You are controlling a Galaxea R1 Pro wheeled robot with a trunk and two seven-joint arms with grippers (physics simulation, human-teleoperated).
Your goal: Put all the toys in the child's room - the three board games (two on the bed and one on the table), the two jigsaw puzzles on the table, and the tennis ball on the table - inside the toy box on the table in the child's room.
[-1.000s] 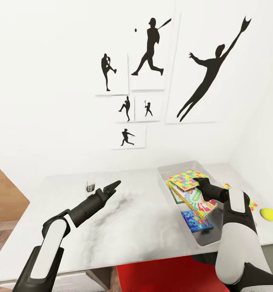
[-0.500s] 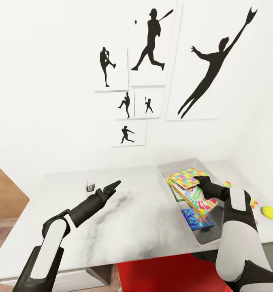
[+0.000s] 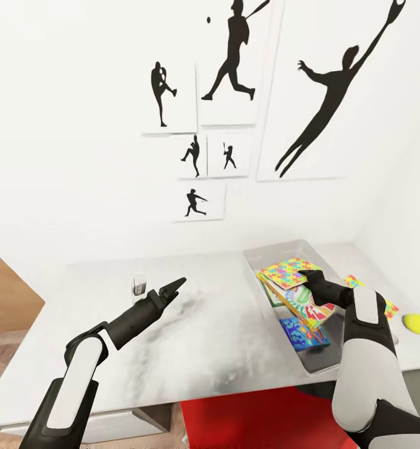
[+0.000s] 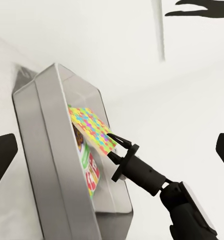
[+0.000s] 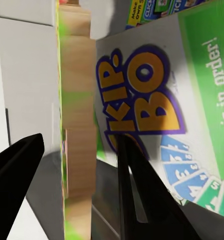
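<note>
The pale tabletop (image 3: pixel 222 349) spans the lower half of the frame, under a wall of black silhouette pictures (image 3: pixel 235 62). At right centre sits the grey toy box (image 3: pixel 255 259), holding board games (image 3: pixel 302 332) with a jigsaw puzzle (image 3: pixel 286 272) on top. The right pincer (image 3: pixel 306 279) hangs over the box, jaws apart on either side of that puzzle's edge. The left pincer (image 3: pixel 180 284), lower left, is empty, jaws wide open. The second puzzle (image 3: pixel 352 282) and the tennis ball (image 3: pixel 416 323) lie right of the box.
</note>
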